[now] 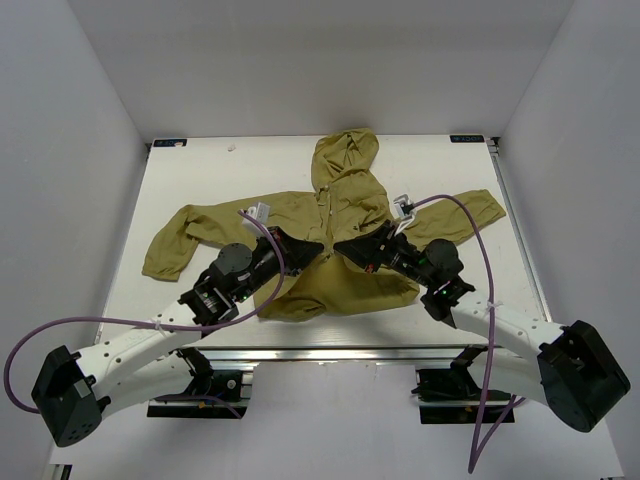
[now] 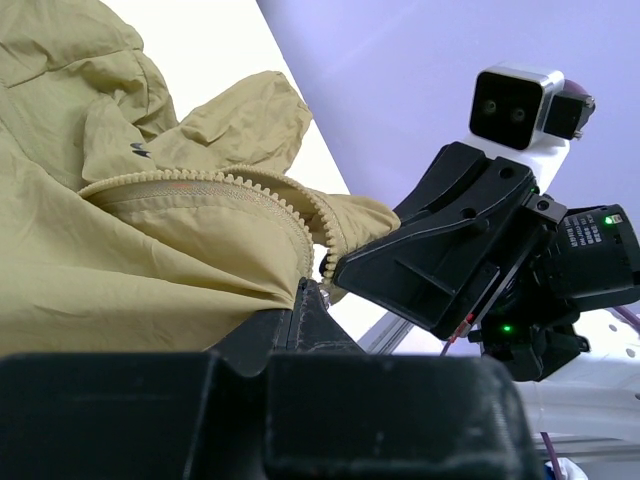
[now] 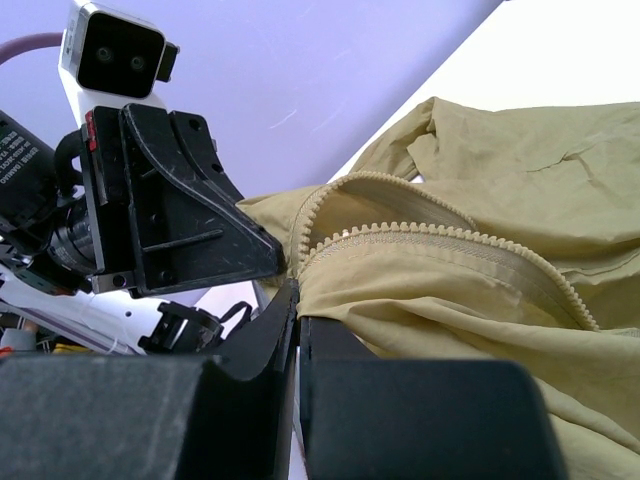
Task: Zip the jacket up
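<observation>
The olive jacket lies on the white table, hood at the far side, sleeves spread left and right. My left gripper and right gripper face each other, almost touching, at the lower front opening. In the left wrist view my left gripper is shut on the jacket's fabric just below the light zipper teeth. In the right wrist view my right gripper is shut on the other front edge under its zipper teeth. The two rows of teeth are apart. No slider shows.
White walls close in the table on the left, right and far sides. A metal rail runs along the near edge. Purple cables loop over the right sleeve and beside the left arm.
</observation>
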You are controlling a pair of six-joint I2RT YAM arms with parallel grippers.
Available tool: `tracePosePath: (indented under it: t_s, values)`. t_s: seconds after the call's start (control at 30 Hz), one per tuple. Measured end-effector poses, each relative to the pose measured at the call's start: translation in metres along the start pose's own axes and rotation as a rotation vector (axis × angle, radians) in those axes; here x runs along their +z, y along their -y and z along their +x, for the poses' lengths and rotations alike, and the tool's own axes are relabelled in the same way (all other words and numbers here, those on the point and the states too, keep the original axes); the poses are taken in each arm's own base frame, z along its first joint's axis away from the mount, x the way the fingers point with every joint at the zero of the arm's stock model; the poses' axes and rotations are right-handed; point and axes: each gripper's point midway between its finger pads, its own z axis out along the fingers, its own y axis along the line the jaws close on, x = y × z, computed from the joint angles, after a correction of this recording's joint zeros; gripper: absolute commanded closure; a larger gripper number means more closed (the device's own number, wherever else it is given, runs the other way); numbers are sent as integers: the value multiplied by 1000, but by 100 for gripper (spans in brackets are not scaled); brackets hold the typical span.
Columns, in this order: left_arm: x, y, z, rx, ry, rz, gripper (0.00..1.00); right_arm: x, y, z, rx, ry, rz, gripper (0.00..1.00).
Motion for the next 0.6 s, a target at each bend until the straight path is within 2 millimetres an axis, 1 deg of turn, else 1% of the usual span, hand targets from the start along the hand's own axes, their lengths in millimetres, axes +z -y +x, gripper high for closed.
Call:
tracePosePath:
  t_s: [0.6]
  values:
    - [-1, 2, -2, 0, 5, 6, 100, -2, -5, -2, 1, 0, -16, 100]
